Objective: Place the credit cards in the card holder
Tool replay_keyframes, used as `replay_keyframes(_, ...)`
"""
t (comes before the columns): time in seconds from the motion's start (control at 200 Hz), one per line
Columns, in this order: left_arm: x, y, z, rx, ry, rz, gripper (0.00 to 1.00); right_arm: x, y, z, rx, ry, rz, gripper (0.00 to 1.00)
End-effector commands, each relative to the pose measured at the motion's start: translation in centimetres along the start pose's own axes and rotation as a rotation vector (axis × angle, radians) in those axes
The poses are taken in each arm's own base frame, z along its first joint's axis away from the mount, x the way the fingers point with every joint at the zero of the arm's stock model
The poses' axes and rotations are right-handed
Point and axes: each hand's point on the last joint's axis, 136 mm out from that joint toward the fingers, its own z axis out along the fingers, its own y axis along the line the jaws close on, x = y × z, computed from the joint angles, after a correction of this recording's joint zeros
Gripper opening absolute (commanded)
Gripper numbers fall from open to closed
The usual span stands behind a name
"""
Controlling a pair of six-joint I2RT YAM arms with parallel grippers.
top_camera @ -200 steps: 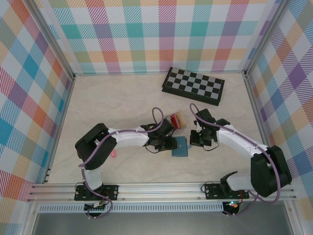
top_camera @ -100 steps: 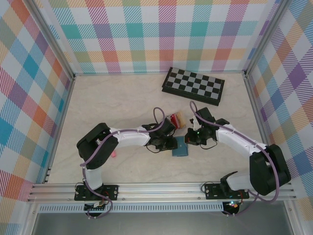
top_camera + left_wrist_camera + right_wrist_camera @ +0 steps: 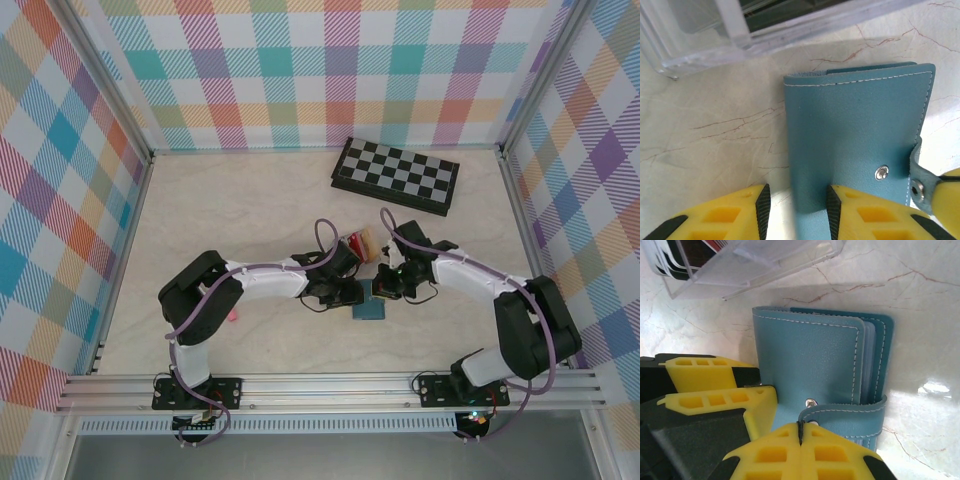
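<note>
Card holder (image 3: 368, 304) lies flat on the tabletop (image 3: 240, 210), a little toward 6 o'clock from the middle, folded, teal cover up. My arms meet over it, the left from 9 o'clock and the right from 3 o'clock.

My left jaws stand partly open astride its long edge. In the left wrist view one black pad (image 3: 763, 205) is over bare marble, with a strip of tabletop showing between it and the leather. The other pad (image 3: 833, 205) is over the cover. They have hold of nothing.

My right jaws are closed tight, the yellow fingers (image 3: 775, 450) pressed flush together. Their tips touch the end of the strap (image 3: 850, 412) that wraps round the holder's open side. Whether the strap is pinched between them I cannot tell. The strap's snap sits just beside the stud (image 3: 811, 402) on the cover, unfastened.

Credit cards (image 3: 357, 243) stand upright in a clear rack (image 3: 765, 265) just at 12 o'clock of the holder, red and dark faces showing through the plastic. Chessboard (image 3: 396, 175) lies well apart toward 1 o'clock, near the back wall. A pink stick (image 3: 232, 315) lies at 9 o'clock of the holder, beside my left arm.
</note>
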Motion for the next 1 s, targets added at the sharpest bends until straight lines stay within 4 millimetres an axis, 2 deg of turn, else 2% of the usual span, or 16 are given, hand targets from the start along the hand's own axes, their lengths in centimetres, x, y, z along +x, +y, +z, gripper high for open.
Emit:
replay_keyframes(0.0, 0.8, -0.2, 1.2, -0.005, 0.018, 0.022, 0.37, -0.5, 1.0, 0.2, -0.027, 0.009, 0.007, 0.00)
replay_keyframes(0.7, 0.9, -0.3, 1.2, -0.001, 0.021, 0.024, 0.36, 0.0, 0.3, 2.4, 0.004, 0.061, 0.021, 0.00)
replay_keyframes(0.995, 0.9, -0.2, 1.1, -0.003, 0.019, 0.023, 0.35, 2.3, -2.9, 3.6, 0.107, 0.113, 0.068, 0.00)
